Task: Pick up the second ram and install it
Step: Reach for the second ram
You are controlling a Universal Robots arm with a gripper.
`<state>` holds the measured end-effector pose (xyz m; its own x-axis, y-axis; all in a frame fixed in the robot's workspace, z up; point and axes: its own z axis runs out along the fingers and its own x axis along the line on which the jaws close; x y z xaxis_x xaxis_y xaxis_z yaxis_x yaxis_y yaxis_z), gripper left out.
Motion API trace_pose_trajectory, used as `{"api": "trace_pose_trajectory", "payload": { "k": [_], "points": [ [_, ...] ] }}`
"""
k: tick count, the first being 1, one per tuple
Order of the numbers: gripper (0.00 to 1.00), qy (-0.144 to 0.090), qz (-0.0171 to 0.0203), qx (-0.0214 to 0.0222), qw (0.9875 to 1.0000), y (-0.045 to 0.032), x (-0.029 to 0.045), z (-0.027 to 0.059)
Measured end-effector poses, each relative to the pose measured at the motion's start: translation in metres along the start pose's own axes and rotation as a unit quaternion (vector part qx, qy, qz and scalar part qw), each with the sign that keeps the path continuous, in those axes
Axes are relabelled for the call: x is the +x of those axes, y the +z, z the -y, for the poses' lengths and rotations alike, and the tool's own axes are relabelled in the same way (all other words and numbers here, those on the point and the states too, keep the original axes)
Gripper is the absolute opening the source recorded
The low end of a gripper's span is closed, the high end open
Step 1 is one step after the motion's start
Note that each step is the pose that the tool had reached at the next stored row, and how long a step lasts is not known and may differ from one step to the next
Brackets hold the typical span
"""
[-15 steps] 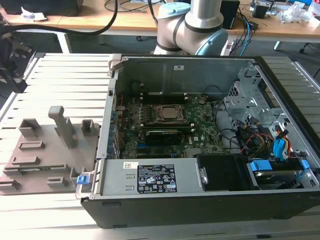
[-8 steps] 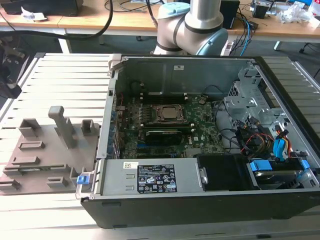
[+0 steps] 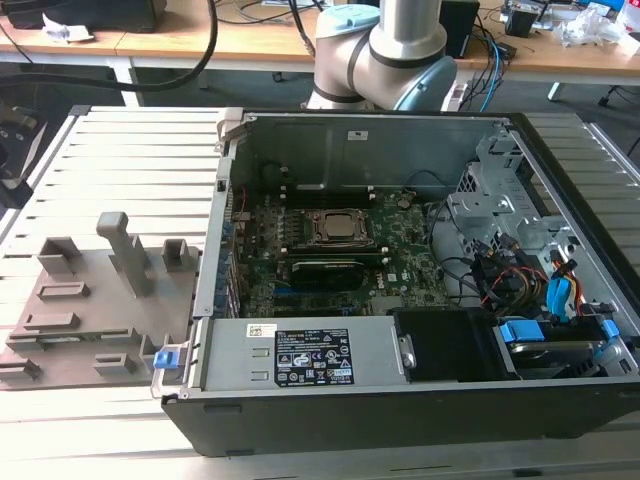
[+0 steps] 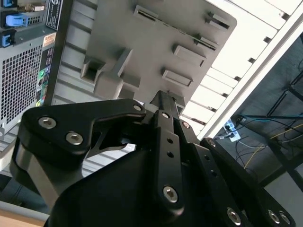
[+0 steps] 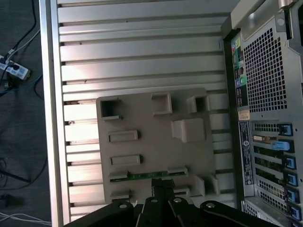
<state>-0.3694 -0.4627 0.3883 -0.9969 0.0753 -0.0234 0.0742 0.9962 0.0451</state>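
Observation:
The second ram (image 5: 142, 176) is a thin green stick that stands on edge in a slot of the grey holder tray (image 5: 151, 127), near the tray's edge closest to my gripper. My gripper (image 5: 162, 184) hangs well above the tray with its black fingertips over that end, apart from the stick. The fingertips sit pressed together with nothing between them. In the second wrist view the gripper (image 4: 163, 97) points at the same tray (image 4: 142, 42). The exterior view has the tray (image 3: 90, 320) at its left, beside the open computer case.
The open computer case (image 3: 400, 400) lies to the exterior view's right of the tray, with the green motherboard (image 3: 330, 270) and its CPU socket (image 3: 343, 228) inside. Cables and drive cages fill the case's right end. Both rest on a ribbed aluminium table (image 3: 130, 160).

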Motion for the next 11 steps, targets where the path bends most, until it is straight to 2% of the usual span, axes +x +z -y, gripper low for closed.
{"api": "trace_pose_trajectory", "payload": {
  "k": [1, 2, 11],
  "points": [
    [0.11, 0.0, 0.0, 0.0, 1.0, 0.0, 0.0007, 0.0085],
    [0.11, 0.0, 0.0, 0.0001, 1.0, 0.0, 0.0006, 0.01],
    [0.11, 0.0, 0.0, 0.0, 1.0, 0.0, 0.0006, 0.0102]
  ]
}}
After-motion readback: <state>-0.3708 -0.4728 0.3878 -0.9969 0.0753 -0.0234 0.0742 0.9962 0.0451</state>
